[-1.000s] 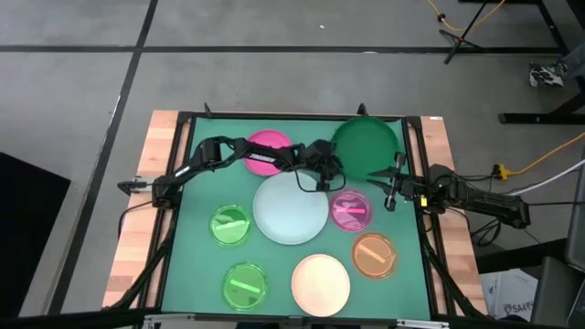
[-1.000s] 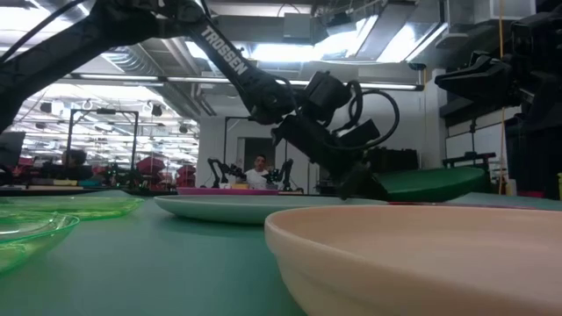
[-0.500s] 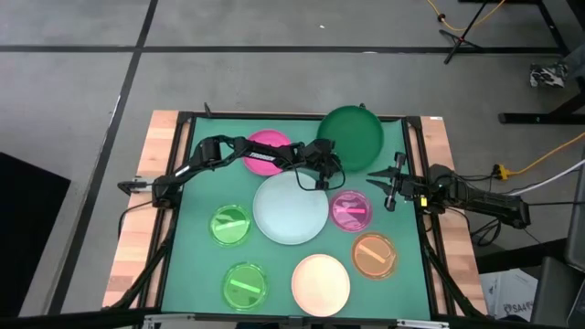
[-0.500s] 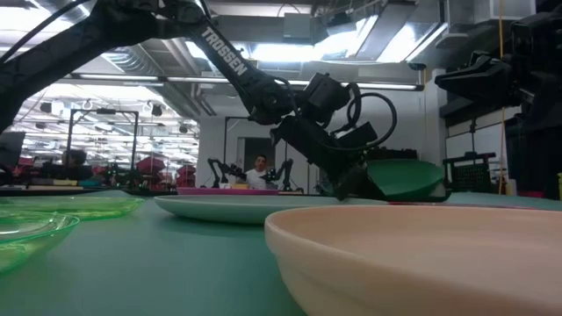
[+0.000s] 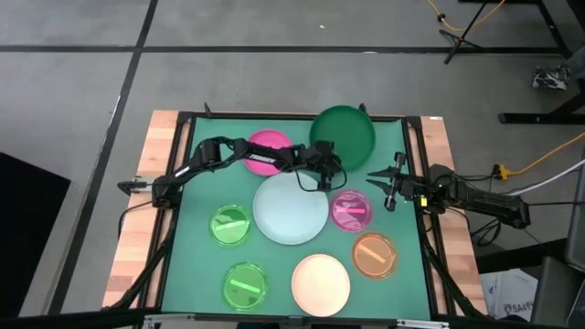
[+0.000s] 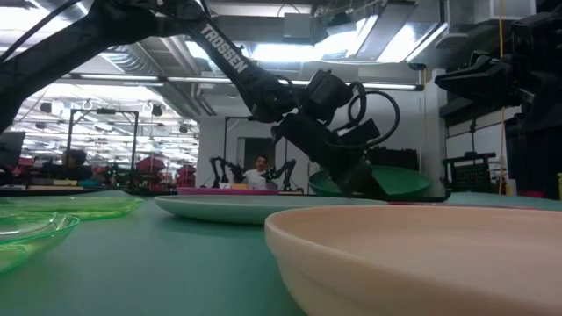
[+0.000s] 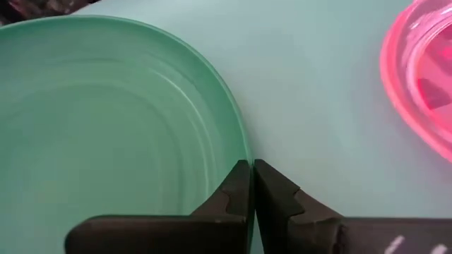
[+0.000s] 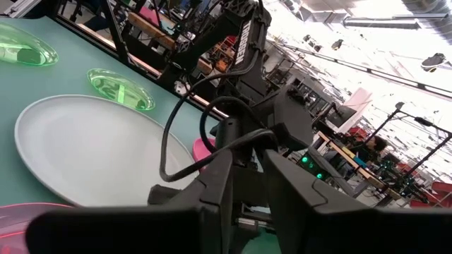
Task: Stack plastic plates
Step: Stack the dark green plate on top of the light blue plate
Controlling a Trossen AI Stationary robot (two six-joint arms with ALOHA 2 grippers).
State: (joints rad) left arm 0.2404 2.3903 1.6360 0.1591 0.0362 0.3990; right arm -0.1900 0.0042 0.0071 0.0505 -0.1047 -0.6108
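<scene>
left fingers (image 7: 252,185) pinching dark green plate (image 5: 345,137) rim

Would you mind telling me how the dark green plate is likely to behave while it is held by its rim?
The dark green plate probably stays stiff: pinched at one edge by the left end effector, it keeps its round shape. It looks light. Its smooth surface may let it slip or pivot between the shut fingers.
</scene>
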